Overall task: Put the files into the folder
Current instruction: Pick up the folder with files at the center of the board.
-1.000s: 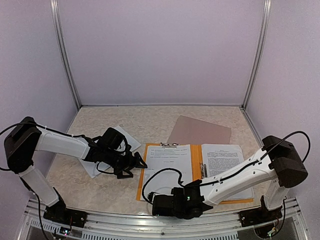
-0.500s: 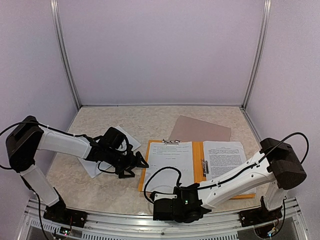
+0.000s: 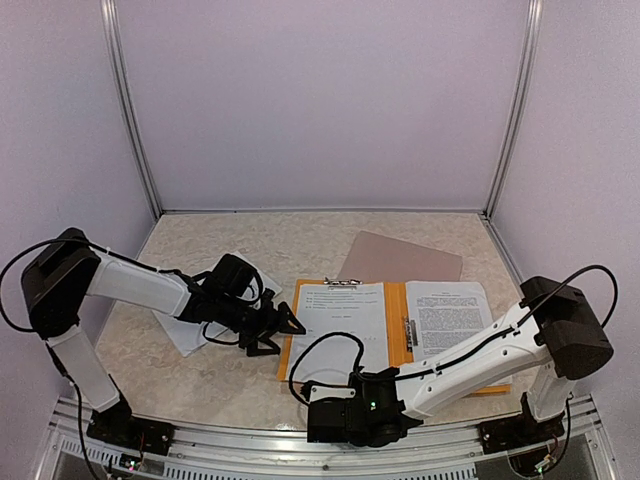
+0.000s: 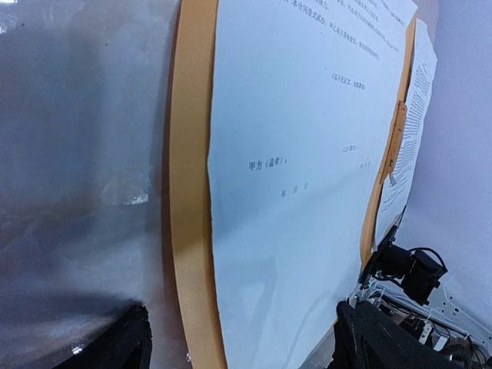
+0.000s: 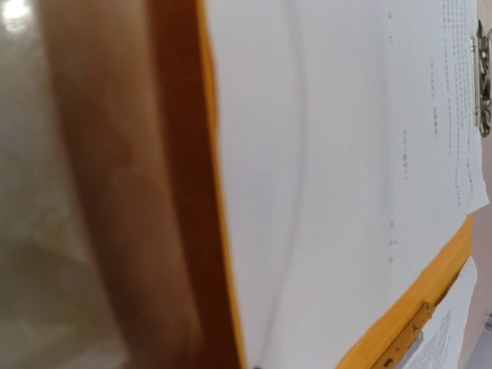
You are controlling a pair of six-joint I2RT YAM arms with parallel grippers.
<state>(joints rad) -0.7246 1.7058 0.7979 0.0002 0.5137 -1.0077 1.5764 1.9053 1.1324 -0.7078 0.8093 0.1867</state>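
Your left hand (image 3: pixel 283 337), spread wide, hovers at the folder's (image 3: pixel 392 310) left edge. The loose files (image 3: pixel 185 340) lie left of the folder, beneath that arm, so left is nearer. Your right hand (image 3: pixel 322 398), pressed together, sits at the folder's near edge.

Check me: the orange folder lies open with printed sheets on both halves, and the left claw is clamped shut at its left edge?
Not shut: the left gripper stands open at the orange folder's left edge, as the left wrist view shows. The printed sheets lie on both halves.
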